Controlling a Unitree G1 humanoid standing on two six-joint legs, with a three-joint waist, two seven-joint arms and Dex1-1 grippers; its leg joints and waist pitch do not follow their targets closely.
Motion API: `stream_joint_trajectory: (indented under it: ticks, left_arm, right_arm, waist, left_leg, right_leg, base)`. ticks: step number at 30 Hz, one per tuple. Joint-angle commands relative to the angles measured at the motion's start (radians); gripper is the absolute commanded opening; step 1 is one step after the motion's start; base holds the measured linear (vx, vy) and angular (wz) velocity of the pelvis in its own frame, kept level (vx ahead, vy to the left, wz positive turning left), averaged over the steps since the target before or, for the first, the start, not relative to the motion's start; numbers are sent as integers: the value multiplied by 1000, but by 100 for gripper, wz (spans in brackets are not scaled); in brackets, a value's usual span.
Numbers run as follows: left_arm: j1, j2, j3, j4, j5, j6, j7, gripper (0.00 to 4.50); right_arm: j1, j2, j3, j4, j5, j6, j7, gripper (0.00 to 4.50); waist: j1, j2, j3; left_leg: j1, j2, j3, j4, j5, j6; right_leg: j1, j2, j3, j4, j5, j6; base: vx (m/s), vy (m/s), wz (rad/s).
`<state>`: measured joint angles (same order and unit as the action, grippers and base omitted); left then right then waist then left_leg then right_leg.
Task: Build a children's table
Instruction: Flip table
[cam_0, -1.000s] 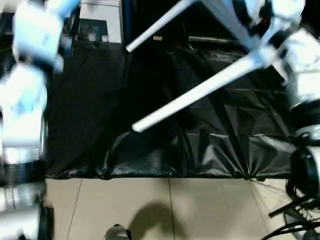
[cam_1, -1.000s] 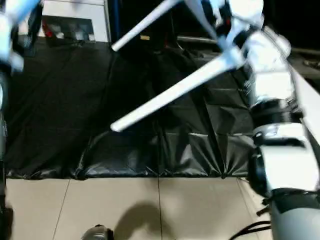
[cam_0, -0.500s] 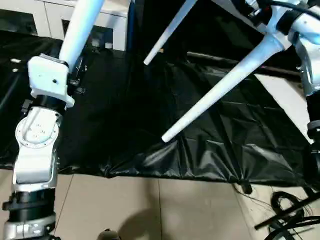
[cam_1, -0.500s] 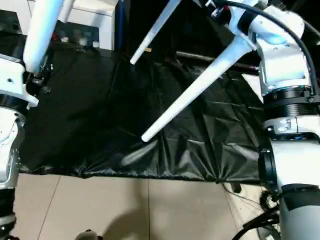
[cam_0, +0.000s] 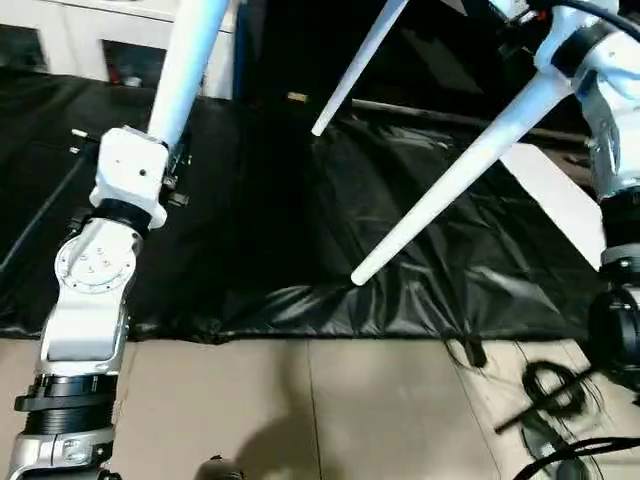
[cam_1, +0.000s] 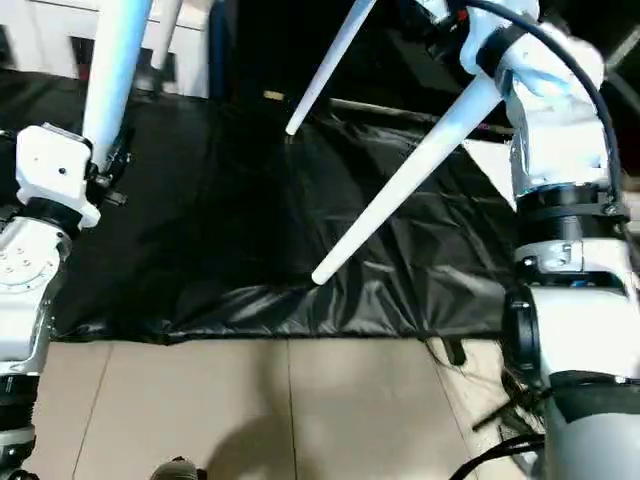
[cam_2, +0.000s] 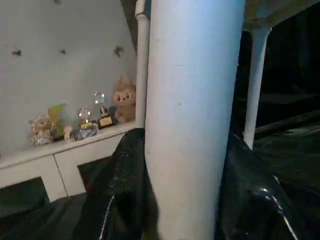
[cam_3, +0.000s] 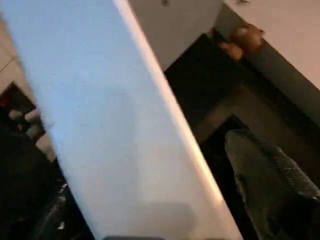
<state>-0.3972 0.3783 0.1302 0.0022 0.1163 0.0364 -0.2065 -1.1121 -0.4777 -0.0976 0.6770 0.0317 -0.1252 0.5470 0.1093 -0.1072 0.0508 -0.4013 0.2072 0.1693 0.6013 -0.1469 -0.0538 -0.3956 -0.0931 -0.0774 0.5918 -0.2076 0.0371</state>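
Children's table (cam_0: 470, 170) held aloft over black sheet (cam_0: 300, 250), legs attached.

Left tool (cam_0: 165, 160) on one leg (cam_0: 190, 60); right tool (cam_1: 470, 45) beside another.

Openings: left partly open; right open, how far cannot tell.

Judged light, stiff, slippery (hold legs near sockets).

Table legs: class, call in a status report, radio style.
Left gripper at one white leg. Right gripper at another leg, tip above black sheet. Third leg beyond. Nothing blocking.
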Motion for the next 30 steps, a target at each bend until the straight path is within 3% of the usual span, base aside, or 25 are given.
stream_joint_trajectory:
  ticks: [1,2,3,4,5,6,7,8,9,10,11,12,13,15,17,18,19,22,23,24,26,30]
  left_arm:
    - [-16,-10,-50,17,53,75,22,161]
    - [-17,-10,-53,14,56,77,23,161]
    - [-21,-18,-60,1,61,89,31,160]
    - [-28,-28,-76,-14,73,96,40,157]
    - [-29,-30,-77,-16,73,96,41,157]
    - [-33,-37,-84,-22,76,99,44,156]
    - [-41,-61,-91,-45,76,115,57,156]
    - [-44,-72,-90,-52,69,124,61,156]
    - [-44,-74,-90,-53,67,125,60,156]
    - [-45,-84,-85,-60,50,133,59,156]
    - [-46,-82,-83,-58,46,134,55,156]
    - [-45,-80,-85,-60,48,135,53,156]
    - [-46,-72,-87,-60,52,136,49,156]
    - [-46,-66,-91,-68,55,148,43,156]
    - [-42,-67,-85,-87,58,180,46,156]
    - [-42,-67,-85,-87,58,180,46,156]
    - [-39,-64,-78,-89,58,193,48,156]
    - [-34,-64,-66,-90,56,222,60,156]
    - [-31,-65,-67,-90,57,230,61,156]
    - [-27,-66,-67,-89,58,236,63,156]
    - [-23,-64,-67,-86,59,241,64,156]
    - [-18,-65,-65,-89,68,262,76,156]
  right_arm:
    - [11,56,-5,-40,149,-144,153,403]
    - [12,58,-5,-38,150,-148,155,412]
    - [16,67,-5,-30,155,-163,170,419]
    - [20,75,6,0,125,-199,169,435]
    - [20,76,8,3,122,-202,169,435]
    - [22,77,16,17,108,-216,168,448]
    - [24,80,29,33,83,-235,168,450]
    - [24,83,32,36,79,-239,172,450]
    - [25,84,32,34,79,-237,171,450]
    - [29,91,30,21,84,-226,163,450]
    - [30,95,31,16,84,-225,159,450]
    - [33,100,30,12,90,-231,163,450]
    - [38,110,26,6,104,-243,173,450]
    - [51,126,18,-6,131,-268,190,450]
    - [68,147,2,-20,169,-315,203,450]
    - [68,147,2,-20,169,-315,203,450]
    - [74,157,0,-26,184,-332,215,450]
    - [80,176,2,-40,208,-386,254,450]
    - [75,183,-4,-37,216,-411,255,450]
    - [71,187,-7,-37,223,-415,257,450]
    - [64,194,-9,-35,230,-418,261,450]
    - [58,181,18,-15,156,-475,228,450]
  waist:
    - [-20,41,-43]
    - [-19,49,-35]
    - [-1,50,-42]
    - [90,48,-40]
    - [38,-51,-58]
    - [38,-22,-24]
    - [25,-21,-41]
    - [49,20,-38]
    - [52,43,-54]
    - [12,50,-61]
    - [13,67,-61]
    - [9,65,-58]
    - [8,71,-52]
    - [11,66,-52]
    - [17,49,-56]
    - [18,53,-57]
    - [19,45,-58]
    - [17,45,-61]
    - [14,40,-60]
    - [10,45,-64]
    - [6,44,-67]
    - [3,45,-65]
  left_leg:
    - [71,32,-17,-115,-880,-129]
    - [37,44,6,-158,-927,-118]
    - [-17,54,10,-193,-934,-116]
    - [-86,44,81,-232,-931,-107]
    - [52,35,69,-34,-604,-98]
    - [126,19,12,168,-420,-78]
    - [-34,-40,-74,150,-137,-17]
    - [5,8,-65,52,-183,-66]
    - [63,28,-59,22,-245,-101]
    - [54,32,-57,-27,-377,-120]
    - [50,35,-54,-47,-385,-109]
    - [50,35,-51,-56,-418,-103]
    - [50,27,-45,-60,-516,-102]
    - [49,24,-45,-60,-521,-100]
    - [41,24,-37,-63,-421,-86]
    - [40,25,-37,-63,-397,-85]
    - [37,24,-32,-63,-337,-77]
    - [33,23,-27,-63,-294,-64]
    - [30,24,-27,-66,-295,-60]
    - [33,24,-27,-65,-283,-57]
    - [31,23,-25,-63,-250,-51]
    - [32,24,-20,-65,-230,-51]
  right_leg:
    - [-2,-16,-21,-73,-478,-95]
    - [23,5,-46,-26,-444,-105]
    - [80,9,-35,99,-343,-117]
    - [104,28,-19,200,-280,-96]
    - [-32,-50,83,41,-765,10]
    - [-161,-179,110,-141,-1153,-5]
    - [16,-146,164,-79,-1096,-52]
    - [12,-120,110,-50,-832,-105]
    - [-28,-66,76,-15,-598,-139]
    - [-6,-9,47,27,-239,-189]
    - [11,-14,43,27,-76,-224]
    - [18,-17,41,15,-95,-229]
    - [15,-26,47,-14,-221,-221]
    - [16,-32,49,-22,-268,-209]
    - [24,-37,54,-25,-227,-202]
    - [25,-37,54,-20,-214,-204]
    - [29,-37,54,-20,-179,-207]
    - [33,-36,55,-17,-135,-208]
    - [35,-37,55,-18,-152,-204]
    - [34,-39,56,-19,-150,-211]
    - [35,-35,56,-14,-106,-226]
    - [35,-29,54,-8,-42,-243]
  base:
    - [0,0,0]
    - [-57,-28,-6]
    - [-117,-41,6]
    - [-117,-41,6]
    - [12,-150,8]
    - [167,-148,-26]
    - [167,-148,-26]
    - [0,0,0]
    - [-75,-28,19]
    - [-75,-28,19]
    - [-58,-14,3]
    - [0,0,0]
    - [0,0,0]
    - [0,0,0]
    - [0,0,0]
    - [0,0,0]
    - [0,0,0]
    - [0,0,0]
    - [0,0,0]
    - [0,0,0]
    - [0,0,0]
    - [0,0,0]
